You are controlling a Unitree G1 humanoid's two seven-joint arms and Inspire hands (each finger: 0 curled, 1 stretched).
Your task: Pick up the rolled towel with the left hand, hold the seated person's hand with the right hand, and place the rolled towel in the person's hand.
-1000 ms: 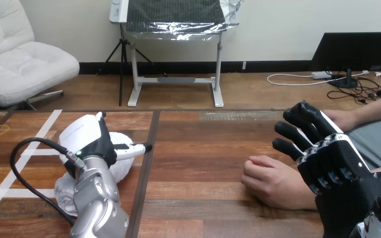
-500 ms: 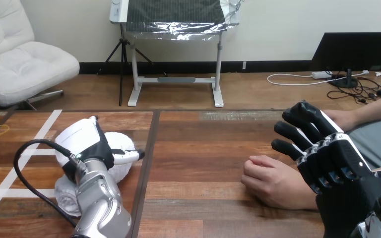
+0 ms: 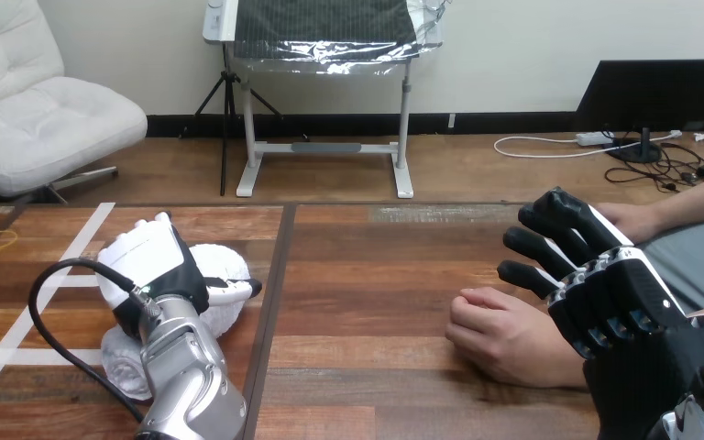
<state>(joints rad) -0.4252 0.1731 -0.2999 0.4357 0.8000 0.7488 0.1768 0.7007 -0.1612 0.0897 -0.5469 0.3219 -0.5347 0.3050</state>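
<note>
Head view across the counter (image 3: 376,275), early in a three-part handover. The rolled towel (image 3: 218,264), a white bundle, lies on the counter's left part, beside the dark seam that runs down the boards. The left robot hand (image 3: 147,261) sits on top of it with its white back shell turned to the camera, covering most of the roll. Towel shows to the right of the shell and again to the left of the silver forearm. Whether this robot hand is clamped on the towel or only laid over it cannot be told from here. The towel appears to rest on the wood, so the pick-up is judged begun and not finished.

At the right, the person's hand (image 3: 500,335) rests on the counter as a loose fist, knuckles toward the middle. The right robot hand (image 3: 623,302) stands just beside and above the person's wrist, its fingers (image 3: 536,246) spread apart, only gently bent and holding nothing. They point away from the robot, not around the fist. Contact at the wrist cannot be judged, since the robot hand overlaps it.

Progress, as judged: no step is complete. Left to do: lift the towel, take the person's hand in the right robot hand, carry the towel well across the counter, and set it in a palm that is at present closed
</note>
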